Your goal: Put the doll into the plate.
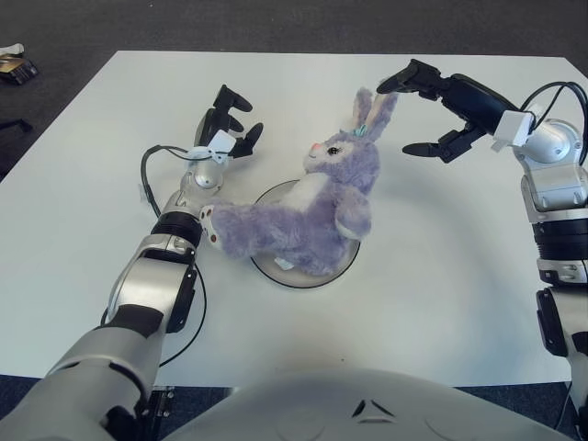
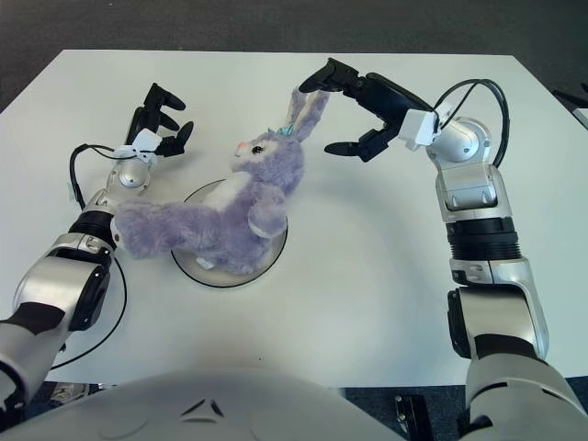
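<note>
Now the purple doll (image 1: 308, 216) lies across the plate (image 1: 342, 266) on the white desk (image 1: 441, 294). Both the left hand (image 1: 225, 124) and the right hand (image 1: 441, 106) hover beside its head, the left partly open, the right spread wide, both holding nothing.

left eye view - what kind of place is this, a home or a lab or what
Probably a lab or test room, not a home. A plain white table stands on dark carpet-like flooring, bare except for a purple plush doll lying on a round plate, with cabling exposed along the robot's arms.
</note>
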You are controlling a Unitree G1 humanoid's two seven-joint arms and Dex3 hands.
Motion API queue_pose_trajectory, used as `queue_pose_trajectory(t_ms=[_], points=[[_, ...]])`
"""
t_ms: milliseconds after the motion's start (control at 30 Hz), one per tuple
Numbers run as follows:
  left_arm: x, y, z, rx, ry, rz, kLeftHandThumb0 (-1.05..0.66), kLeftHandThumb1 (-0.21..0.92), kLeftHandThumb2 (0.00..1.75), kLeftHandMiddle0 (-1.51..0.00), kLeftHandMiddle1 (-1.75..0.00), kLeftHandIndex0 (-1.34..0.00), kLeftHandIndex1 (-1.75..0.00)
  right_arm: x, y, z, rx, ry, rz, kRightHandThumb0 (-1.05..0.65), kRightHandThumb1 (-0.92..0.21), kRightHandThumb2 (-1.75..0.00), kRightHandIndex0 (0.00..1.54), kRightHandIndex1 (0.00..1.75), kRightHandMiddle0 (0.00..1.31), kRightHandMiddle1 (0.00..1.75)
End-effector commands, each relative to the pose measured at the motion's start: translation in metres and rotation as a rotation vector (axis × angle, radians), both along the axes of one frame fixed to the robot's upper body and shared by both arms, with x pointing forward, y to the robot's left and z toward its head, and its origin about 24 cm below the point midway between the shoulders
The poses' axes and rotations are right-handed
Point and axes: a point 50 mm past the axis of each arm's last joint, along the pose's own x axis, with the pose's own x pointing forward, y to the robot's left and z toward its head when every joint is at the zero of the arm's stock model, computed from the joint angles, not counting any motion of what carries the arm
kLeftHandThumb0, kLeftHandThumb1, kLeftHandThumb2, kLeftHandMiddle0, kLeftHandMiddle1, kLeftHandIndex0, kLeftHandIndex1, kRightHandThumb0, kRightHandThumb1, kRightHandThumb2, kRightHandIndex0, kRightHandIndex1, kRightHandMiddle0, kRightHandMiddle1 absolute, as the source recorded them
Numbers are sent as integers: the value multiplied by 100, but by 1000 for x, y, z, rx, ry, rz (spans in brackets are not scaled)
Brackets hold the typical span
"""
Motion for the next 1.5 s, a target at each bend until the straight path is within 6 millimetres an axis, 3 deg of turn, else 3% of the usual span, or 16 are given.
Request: queue_pose_trajectory(t_ms=[0, 200, 367, 767, 1000, 1133, 1233, 1300, 1467], points=[[-1, 3, -1, -2, 7, 9, 0, 60, 98, -46, -169, -16, -175, -2, -3, 12, 27, 1, 4, -43, -21, -104, 15, 42, 0, 105], [-2, 5, -3, -16, 20, 16, 0, 58, 100, -48, -168, -17, -175, 2, -12, 14, 63, 70, -3, -26, -19, -116, 13, 49, 0, 108], [-2, 8, -5, -24, 31, 22, 0, 59, 99, -47, -169, -16, -175, 1, -15, 13, 73, 66, -36, -22, -20, -118, 12, 50, 0, 107], [-8, 24, -15, -63, 65, 49, 0, 60, 97, -48, -165, -17, -175, 9, -40, -7, 241, 65, -262, -25, -23, -117, 12, 61, 1, 116], [-9, 29, -21, -126, 81, 93, -1, 65, 88, -48, -158, -17, -175, 16, -42, -15, 281, 9, -361, -44, -38, -103, 21, 77, 7, 124], [-10, 29, -23, -173, 77, 110, -1, 66, 83, -49, -152, -18, -175, 21, -41, -19, 309, -2, -400, -48, -44, -98, 26, 97, 14, 137], [-13, 29, -26, -258, 63, 129, -1, 67, 81, -50, -150, -18, -175, 28, -40, -31, 429, 42, -438, -42, -60, -85, 29, 125, 29, 154], [-15, 29, -29, -317, 52, 148, -1, 66, 82, -51, -149, -19, -175, 33, -40, -45, 531, 92, -464, -22, -57, -91, 38, 138, 32, 164], [-19, 29, -32, -379, 31, 167, -1, 65, 83, -53, -146, -21, -175, 39, -42, -62, 659, 122, -520, -4, -52, -100, 50, 148, 35, 173]])
